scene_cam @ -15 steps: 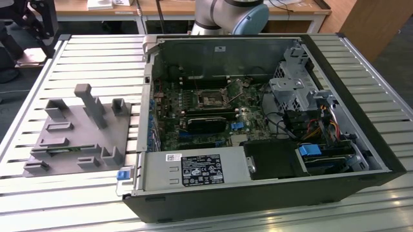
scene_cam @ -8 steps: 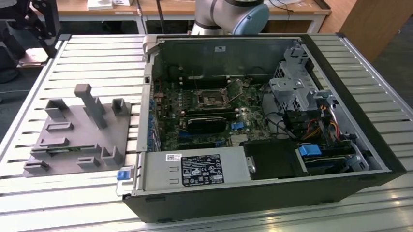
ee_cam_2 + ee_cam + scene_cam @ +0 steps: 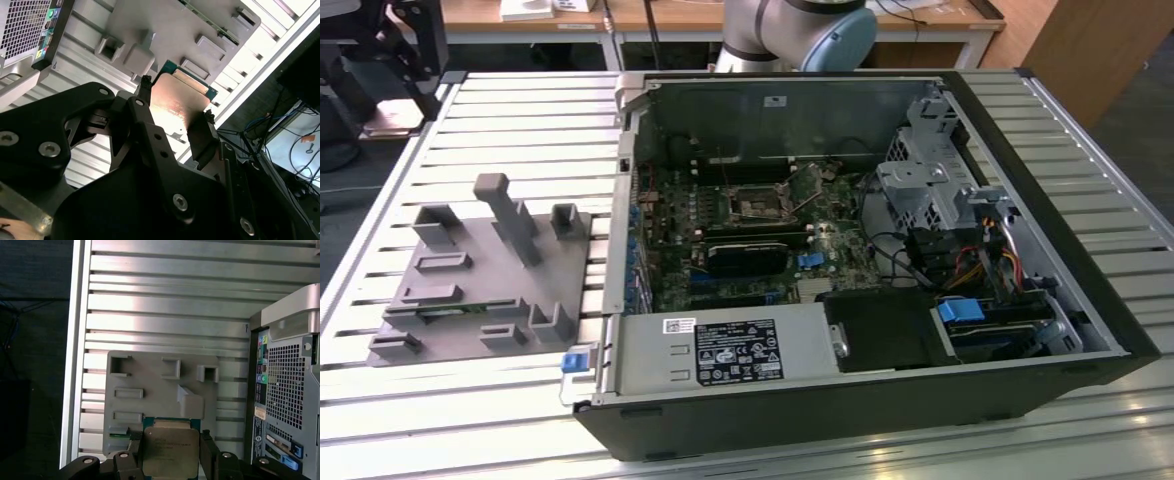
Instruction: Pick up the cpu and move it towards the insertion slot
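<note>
The cpu (image 3: 170,447), a thin square chip with a pale metal top and a green rim, sits between the two black fingers of my gripper (image 3: 171,455). In the second wrist view the cpu (image 3: 180,102) is clamped at its opposite edges by the gripper (image 3: 175,117) and hangs well above the grey fixture plate (image 3: 165,30). In the first wrist view it overlaps the near edge of that plate (image 3: 160,390). The insertion slot (image 3: 761,203), a square socket with a dark centre and a metal frame, lies on the motherboard inside the open computer case.
The open computer case (image 3: 854,250) lies on the slatted aluminium table (image 3: 520,110), with its perforated back panel (image 3: 285,390) beside the fixture plate (image 3: 480,280). Upright grey blocks stand on the plate. A black module (image 3: 747,255) sits below the socket. The arm's base (image 3: 801,30) stands behind the case.
</note>
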You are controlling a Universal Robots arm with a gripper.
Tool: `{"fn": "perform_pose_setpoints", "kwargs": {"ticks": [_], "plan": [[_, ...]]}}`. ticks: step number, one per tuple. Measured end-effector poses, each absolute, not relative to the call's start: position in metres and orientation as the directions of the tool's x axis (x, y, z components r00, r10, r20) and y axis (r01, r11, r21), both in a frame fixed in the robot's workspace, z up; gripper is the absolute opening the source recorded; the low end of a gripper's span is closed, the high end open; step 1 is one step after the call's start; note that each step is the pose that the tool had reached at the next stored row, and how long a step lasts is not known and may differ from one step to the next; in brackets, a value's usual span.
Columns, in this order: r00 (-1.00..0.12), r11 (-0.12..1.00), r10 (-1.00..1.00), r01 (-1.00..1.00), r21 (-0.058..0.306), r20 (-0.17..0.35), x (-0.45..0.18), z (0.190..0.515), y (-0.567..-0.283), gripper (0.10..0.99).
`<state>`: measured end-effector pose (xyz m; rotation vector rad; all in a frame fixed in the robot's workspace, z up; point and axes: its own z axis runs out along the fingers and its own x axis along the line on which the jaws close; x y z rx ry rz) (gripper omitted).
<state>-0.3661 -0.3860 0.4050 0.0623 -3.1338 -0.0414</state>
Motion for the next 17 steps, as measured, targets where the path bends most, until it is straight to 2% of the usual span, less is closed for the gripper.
{"fn": "perform_pose_setpoints", "kwargs": {"ticks": [17], "plan": [[-0.999,0.999,-0.040,-0.040,0.027,0.006,-0.3586,0.4050,-0.3860,0.541]]}}
